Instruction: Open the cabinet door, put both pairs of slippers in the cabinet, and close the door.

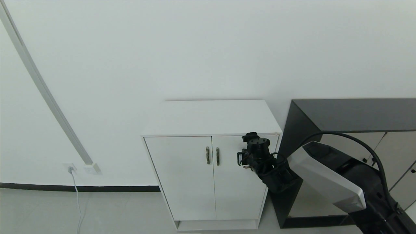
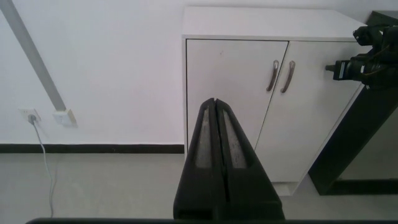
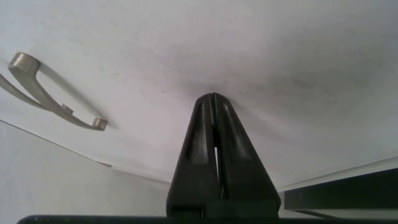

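Observation:
The white cabinet (image 1: 211, 117) stands against the wall with both doors shut. Its two metal handles (image 1: 212, 156) sit side by side at the middle seam. My right gripper (image 1: 241, 158) is up against the right door (image 1: 239, 191), to the right of the handles, at handle height. The right wrist view has it shut (image 3: 213, 98), tips at the door face, with one handle (image 3: 50, 93) off to the side. My left gripper (image 2: 214, 102) is shut and empty, held well back from the cabinet (image 2: 236, 93), facing its left door. The right gripper (image 2: 329, 68) appears in that view too.
A dark grey cabinet (image 1: 354, 113) stands right beside the white one. A wall socket (image 1: 70, 169) with a cable hanging to the floor and a slanted conduit (image 1: 42, 87) are at the left. Bare floor (image 1: 113, 211) lies left of the white cabinet.

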